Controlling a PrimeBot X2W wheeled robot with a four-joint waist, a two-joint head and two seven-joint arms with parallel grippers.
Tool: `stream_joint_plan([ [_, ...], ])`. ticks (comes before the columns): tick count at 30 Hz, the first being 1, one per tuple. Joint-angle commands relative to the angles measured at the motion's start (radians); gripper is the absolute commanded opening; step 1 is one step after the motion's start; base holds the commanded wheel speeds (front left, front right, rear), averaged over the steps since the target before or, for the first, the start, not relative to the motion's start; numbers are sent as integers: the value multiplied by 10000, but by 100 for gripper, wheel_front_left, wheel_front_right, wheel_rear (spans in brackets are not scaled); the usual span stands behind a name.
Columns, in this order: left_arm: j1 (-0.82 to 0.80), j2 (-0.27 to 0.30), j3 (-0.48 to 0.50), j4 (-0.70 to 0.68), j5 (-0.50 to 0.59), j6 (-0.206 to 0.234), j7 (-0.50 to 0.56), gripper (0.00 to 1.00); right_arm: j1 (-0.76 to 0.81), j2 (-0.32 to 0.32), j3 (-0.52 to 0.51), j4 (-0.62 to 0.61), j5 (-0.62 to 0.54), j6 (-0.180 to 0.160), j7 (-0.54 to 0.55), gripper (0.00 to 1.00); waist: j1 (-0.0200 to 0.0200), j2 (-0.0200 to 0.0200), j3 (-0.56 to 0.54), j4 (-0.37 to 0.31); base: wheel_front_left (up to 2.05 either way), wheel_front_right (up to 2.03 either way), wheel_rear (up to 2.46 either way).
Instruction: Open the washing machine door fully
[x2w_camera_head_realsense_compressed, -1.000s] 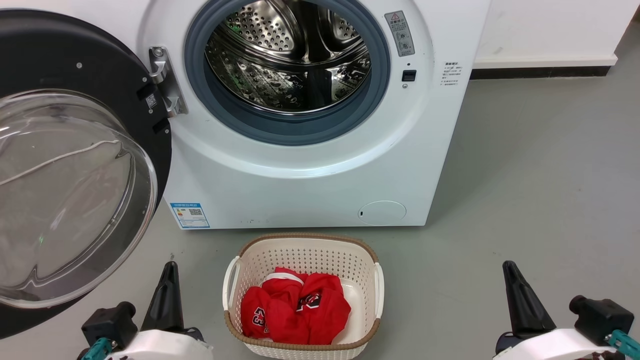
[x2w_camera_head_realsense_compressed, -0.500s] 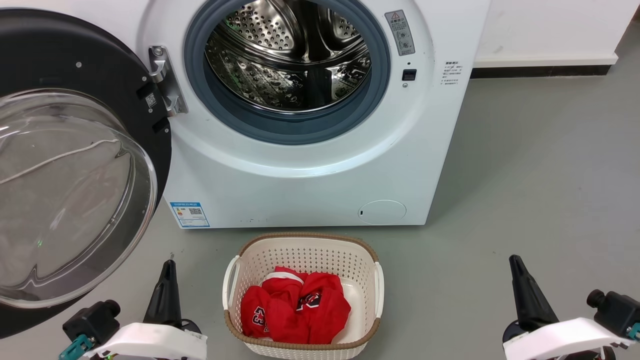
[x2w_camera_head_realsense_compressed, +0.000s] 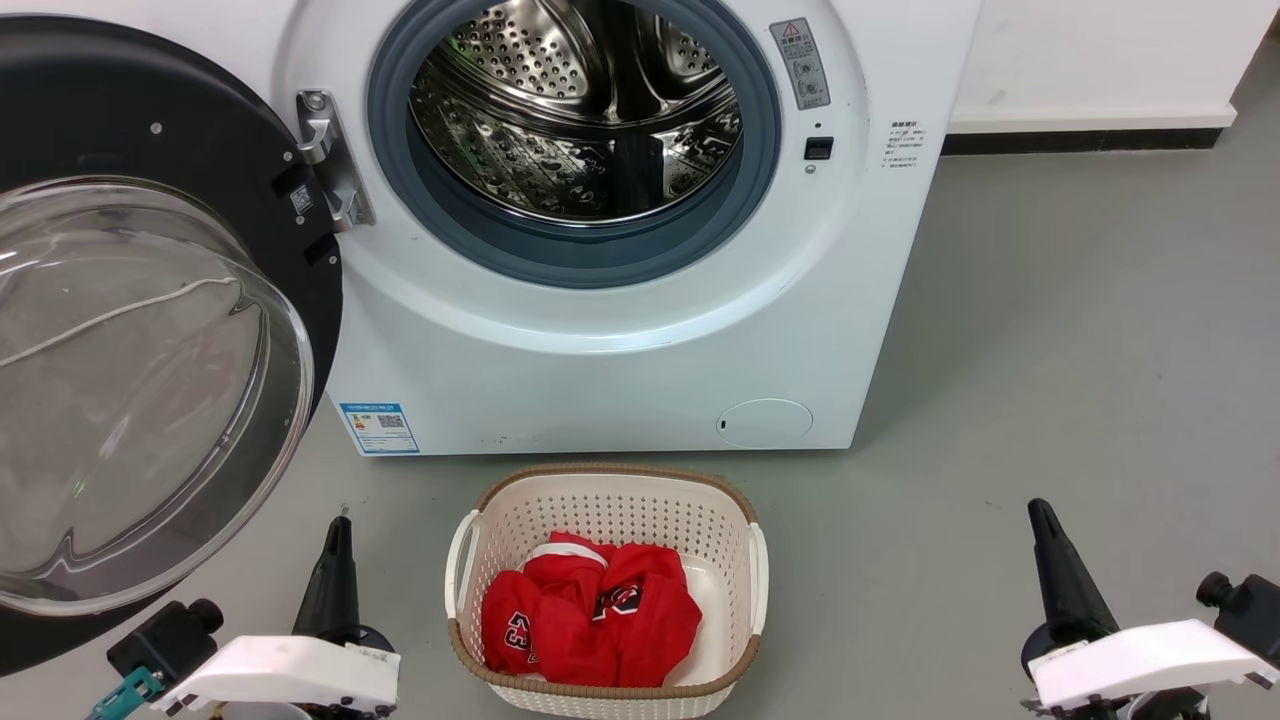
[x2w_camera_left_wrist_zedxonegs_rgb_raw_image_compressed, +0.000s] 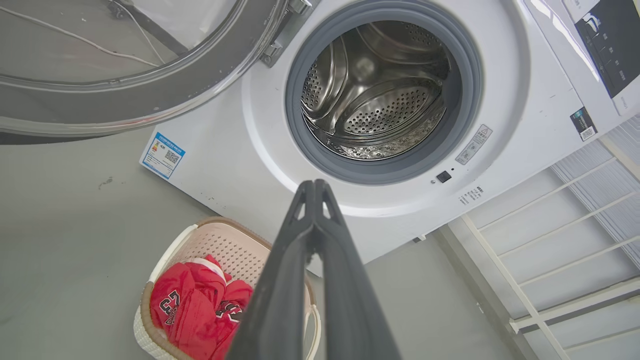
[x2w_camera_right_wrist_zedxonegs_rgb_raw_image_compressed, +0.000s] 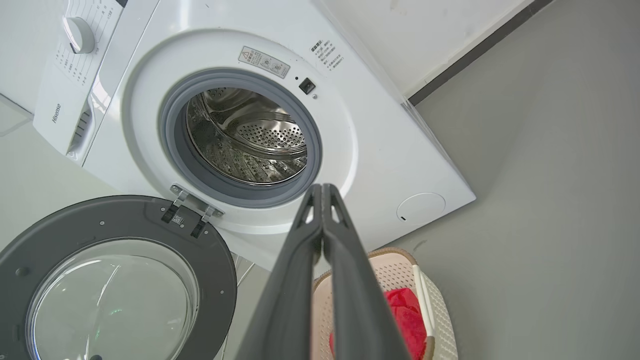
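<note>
The job looks done, or very nearly. The washing machine door (x2w_camera_head_realsense_compressed: 150, 340) is swung wide off the left side of the washing machine (x2w_camera_head_realsense_compressed: 600, 370). It hangs from its metal hinge (x2w_camera_head_realsense_compressed: 330, 165) with the inner face and the bulging glass bowl turned out toward the robot. The mouth of the machine is fully clear, with the grey rubber seal (x2w_camera_head_realsense_compressed: 570, 262) and the steel drum (x2w_camera_head_realsense_compressed: 580, 110) both exposed. From these angles it is hard to tell whether the hinge has any travel left. At most, a last outward nudge on the door's far edge would remain.

Neither claw touches the door or the machine. The left gripper (x2w_camera_head_realsense_compressed: 340, 530) sits low in front of the machine, below the door's lower edge and just apart from it. Its two fingers are pressed together on nothing, as the left wrist view shows plainly. The right gripper (x2w_camera_head_realsense_compressed: 1042, 520) is out past the machine's right front corner, over bare floor. Its fingers are likewise together and empty.

As for containers, the drum appears empty as far as its perforated walls show. A white perforated basket (x2w_camera_head_realsense_compressed: 615, 472) with a brown rim stands on the floor just in front of the machine, below the round cap. It holds a crumpled red garment (x2w_camera_head_realsense_compressed: 590, 620) with white trim, heaped toward the side away from the machine.
</note>
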Motion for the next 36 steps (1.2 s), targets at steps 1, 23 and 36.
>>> stream_joint_plan([
  [1,-283,25,45,-78,-236,-62,62,0,-294,-75,-31,-60,252,1,20,0,-1,0,1,0,0,0,0],
  [23,-566,22,175,184,-2961,-163,739,0,-655,-108,-239,294,2937,1,510,0,-1,0,32,13,0,0,0],
  [36,-716,21,236,317,-4322,-202,1080,0,-821,-103,-371,475,4248,1,774,0,-1,0,51,21,0,0,0],
])
